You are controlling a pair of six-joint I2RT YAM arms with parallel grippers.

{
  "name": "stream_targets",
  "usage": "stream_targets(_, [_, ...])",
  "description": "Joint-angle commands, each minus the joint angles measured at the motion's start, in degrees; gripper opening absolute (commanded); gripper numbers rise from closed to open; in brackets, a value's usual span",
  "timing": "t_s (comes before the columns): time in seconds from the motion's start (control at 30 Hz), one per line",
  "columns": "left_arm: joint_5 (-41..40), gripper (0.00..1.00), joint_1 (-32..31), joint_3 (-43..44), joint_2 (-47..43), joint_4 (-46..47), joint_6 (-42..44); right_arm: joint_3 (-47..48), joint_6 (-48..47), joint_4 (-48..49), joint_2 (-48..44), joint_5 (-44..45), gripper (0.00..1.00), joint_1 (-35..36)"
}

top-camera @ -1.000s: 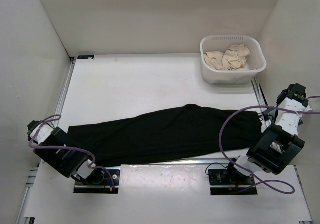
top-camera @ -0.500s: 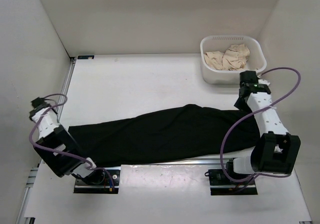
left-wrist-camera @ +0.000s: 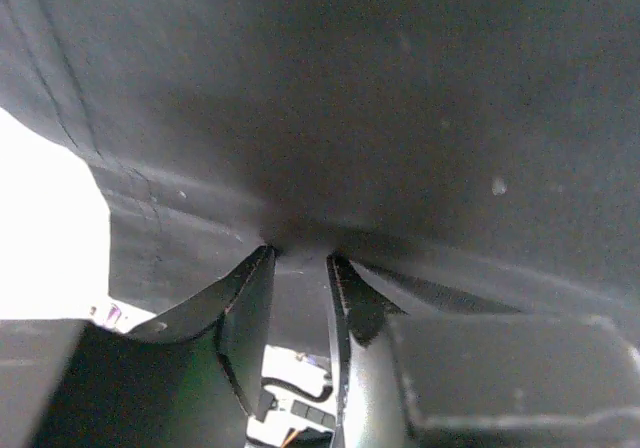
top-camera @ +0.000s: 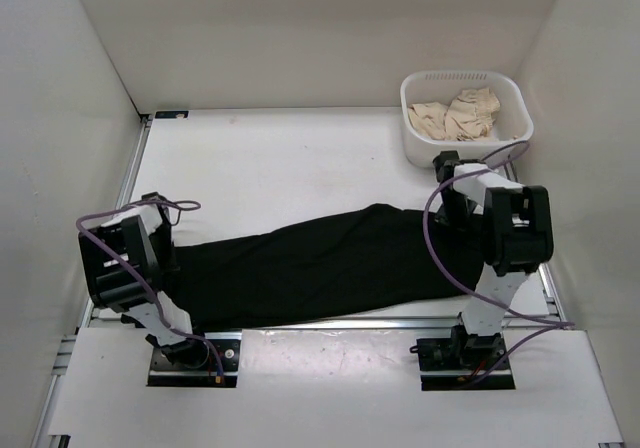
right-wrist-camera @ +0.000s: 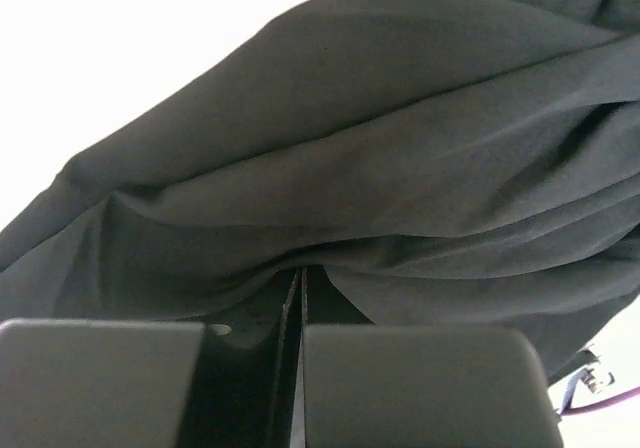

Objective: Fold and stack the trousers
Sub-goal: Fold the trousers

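Left tool [left-wrist-camera: 300, 260] and right tool [right-wrist-camera: 301, 273] each pinch trousers [top-camera: 320, 263] ends: grasp step. Next: lift evenly, fold end-to-end.

**Both claws closed on cloth, arms bent over their bases**

The left arm [top-camera: 122, 260] rises from its base at the near edge, leans outward, then doubles back with the wrist turned inward and down. The left claw [left-wrist-camera: 298, 256] holds its two fingers [left-wrist-camera: 245, 313] a narrow gap apart, with a fold of the trousers [left-wrist-camera: 400, 118] gathered between their tips. The right arm [top-camera: 517, 230] stands nearly upright from its base, its elbow high and its forearm reaching left. The right claw [right-wrist-camera: 302, 273] has its jaws pressed almost together, dark fabric pinched in the slit.
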Motion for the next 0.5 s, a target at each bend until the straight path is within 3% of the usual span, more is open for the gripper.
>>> stream_targets(0.0, [0.7,0.39,0.0,5.3,4.2,13.6,-0.8,8.3,3.1,1.7,6.1,1.9,0.0,0.2])
stream_targets(0.1, [2.0,0.39,-0.5,11.7,7.5,14.2,-0.8,13.1,3.1,1.7,8.3,2.7,0.0,-0.4])
stream_targets(0.17, [2.5,0.39,-0.5,13.6,8.6,13.5,-0.8,16.8,0.3,1.7,8.8,0.8,0.09,-0.4])
stream_targets(0.23, [2.5,0.39,-0.5,14.1,9.4,12.8,-0.8,17.6,-2.2,1.7,7.0,-1.9,0.27,-0.4])
stream_targets(0.27, [2.5,0.39,-0.5,14.1,9.4,12.8,-0.8,17.6,-4.5,2.3,5.7,-3.3,0.52,-0.4])
stream_targets(0.3, [2.5,0.39,-0.5,13.0,9.4,12.8,-0.8,16.3,-5.4,2.8,4.0,-4.5,0.65,-0.4])
stream_targets(0.37, [2.5,0.39,-0.5,12.5,9.4,12.8,-0.8,11.3,-5.4,2.8,-2.8,-4.4,0.83,-0.4])
stream_targets(0.47, [3.1,0.39,-0.5,10.8,8.8,12.8,-0.8,4.6,-1.2,1.2,-14.1,-1.0,0.95,-3.2])
